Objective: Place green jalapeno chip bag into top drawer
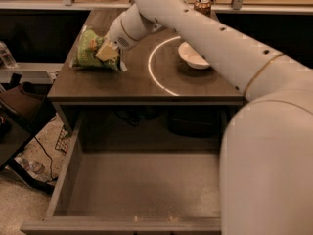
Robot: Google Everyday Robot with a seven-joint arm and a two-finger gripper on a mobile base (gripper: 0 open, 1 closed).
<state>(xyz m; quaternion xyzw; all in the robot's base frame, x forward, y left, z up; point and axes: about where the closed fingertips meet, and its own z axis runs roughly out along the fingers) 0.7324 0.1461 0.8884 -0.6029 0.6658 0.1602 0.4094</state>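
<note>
**Left of the bowl [193,58]: chip bag on the surface [98,84], drawer hanging open**

Left of the white bowl, well apart from it, the green jalapeno chip bag [89,50] is lying crinkled on the dark wooden surface, close to the far-left corner. The gripper [108,53] is right at the bag's bowl-side end, touching it, with a tan bit of it sitting over the green foil. It's pinching the bag.

The white arm [210,38] comes in from the right, passes right behind the bowl and reaches down to the bag. Between the bowl and the bag there's a thin bright ring [148,65] on the surface, and the bowl sits inside its curve.

Behind the bowl, at the back edge, stands a brown patterned can [202,5].

In front of the bowl and lower down, the top drawer [142,185] is pulled fully out. It's grey-brown with low sides and a flat bottom, and the bag isn't in it yet.
</note>
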